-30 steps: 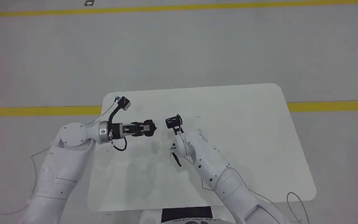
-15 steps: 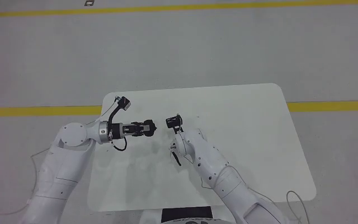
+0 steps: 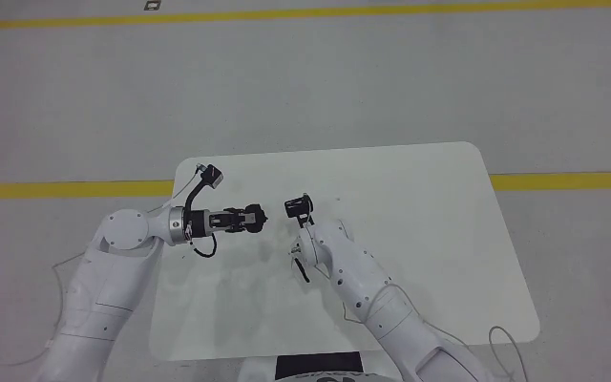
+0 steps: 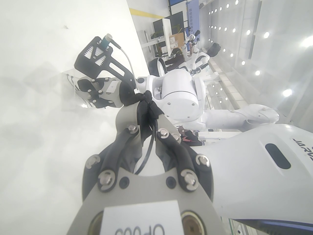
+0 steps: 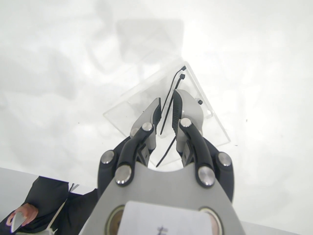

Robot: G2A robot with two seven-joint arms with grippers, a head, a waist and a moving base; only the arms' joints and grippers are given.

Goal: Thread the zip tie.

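The white table (image 3: pixel 430 210) has round corners and sits in the lower middle of the top view. A flat, see-through tray (image 5: pixel 127 108) lies right on it, in the middle of the right wrist view. Thin black zip ties (image 5: pixel 174 84) lie in the tray. A few tiny dark specks (image 5: pixel 246 120) dot the table near the tray.

The left arm (image 3: pixel 115 256) and right arm (image 3: pixel 368 288) are white and round, and a black cable (image 3: pixel 191 198) loops by the left one's silver wrist. The right gripper (image 5: pixel 166 99) has a grey plate (image 5: pixel 171 187), black links (image 5: pixel 195 138), shiny round screws (image 5: pixel 206 172) and grey fingers (image 5: pixel 193 110) with black ribbed pads (image 5: pixel 176 108).
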